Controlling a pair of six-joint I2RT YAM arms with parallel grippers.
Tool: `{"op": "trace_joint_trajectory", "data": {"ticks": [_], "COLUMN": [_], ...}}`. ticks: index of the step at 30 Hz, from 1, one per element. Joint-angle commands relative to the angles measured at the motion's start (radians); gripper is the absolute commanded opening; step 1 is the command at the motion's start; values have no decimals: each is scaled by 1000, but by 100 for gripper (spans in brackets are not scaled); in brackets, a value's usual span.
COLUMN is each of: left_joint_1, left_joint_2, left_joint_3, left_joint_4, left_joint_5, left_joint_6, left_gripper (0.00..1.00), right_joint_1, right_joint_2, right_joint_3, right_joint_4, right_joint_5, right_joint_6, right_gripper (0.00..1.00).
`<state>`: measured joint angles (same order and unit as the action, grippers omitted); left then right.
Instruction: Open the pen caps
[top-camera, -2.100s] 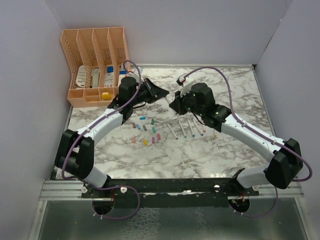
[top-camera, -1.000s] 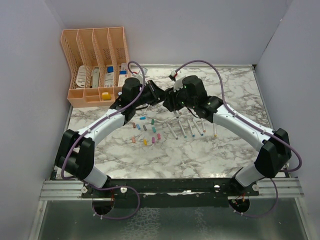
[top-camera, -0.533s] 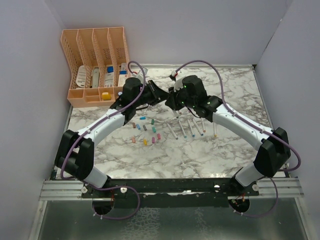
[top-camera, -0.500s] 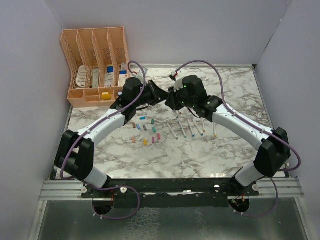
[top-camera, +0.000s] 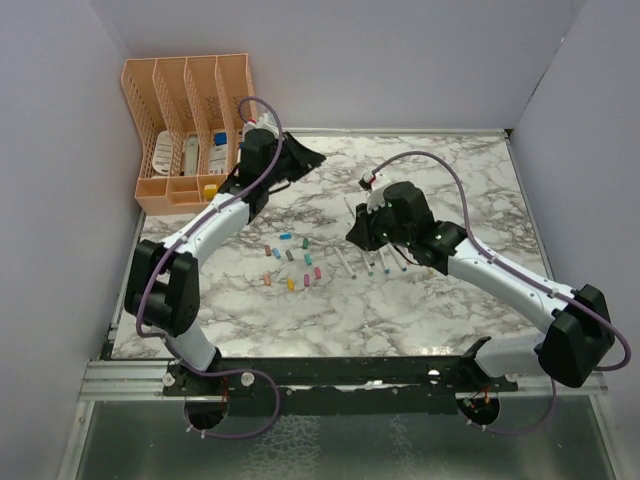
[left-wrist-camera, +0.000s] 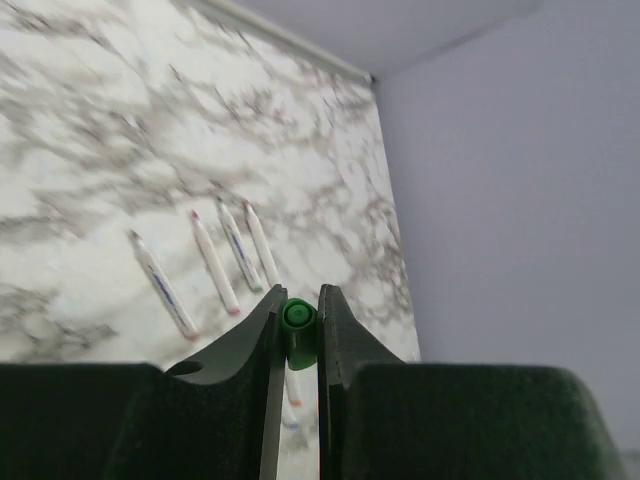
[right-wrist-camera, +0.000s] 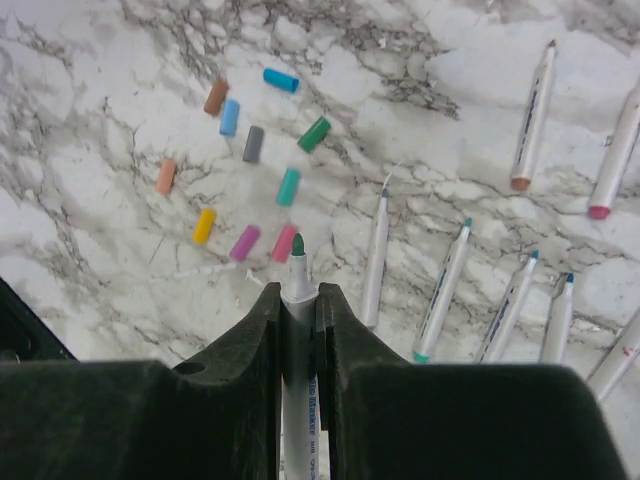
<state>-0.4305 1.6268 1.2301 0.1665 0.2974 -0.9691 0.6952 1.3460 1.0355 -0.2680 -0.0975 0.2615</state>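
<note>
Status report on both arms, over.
Left end effector shut on green cap. Right end effector shut on green-tipped pen, uncapped. Loose caps on table.

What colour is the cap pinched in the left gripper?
Green; the cap shows best in the left wrist view.

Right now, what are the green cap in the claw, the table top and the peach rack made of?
The green cap is probably plastic: smooth and slightly shiny. The table top looks like marble, white with grey veins, but may be a printed sheet. The rack is likely plastic: matte peach, moulded slotted walls.
</note>
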Motion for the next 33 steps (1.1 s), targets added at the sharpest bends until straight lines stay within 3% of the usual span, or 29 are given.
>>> {"op": "trace_joint_trajectory", "data": {"ticks": [1, 7, 12, 17, 26, 33], "left_joint_1": [50, 50, 29, -11, -65, -96], "left_joint_2": [48, 5, -92, -208, -396, -442], "left_joint_3": [78, 17, -117, -260, -444, -521], "left_joint_4": [17, -5, -77, -150, -277, -295], "left_joint_5": [-147, -103, -36, -63, -140, -152], "left_joint_6": [64, 68, 107, 142, 161, 142], "left_gripper": [0, 0, 0, 0, 0, 0], "right_joint_1": [12, -36, -288, -412, -493, -523], "right_joint_2": [-32, 39, 182, 366, 609, 708], "right_joint_3": [-9, 80, 154, 259, 426, 460], "right_joint_4": [-89, -125, -41, 27, 43, 58], "right_joint_5": [-11, 183, 105, 106, 111, 129], "right_joint_6": [21, -11, -52, -93, -122, -151], "right_gripper": [1, 1, 1, 1, 1, 1]}}
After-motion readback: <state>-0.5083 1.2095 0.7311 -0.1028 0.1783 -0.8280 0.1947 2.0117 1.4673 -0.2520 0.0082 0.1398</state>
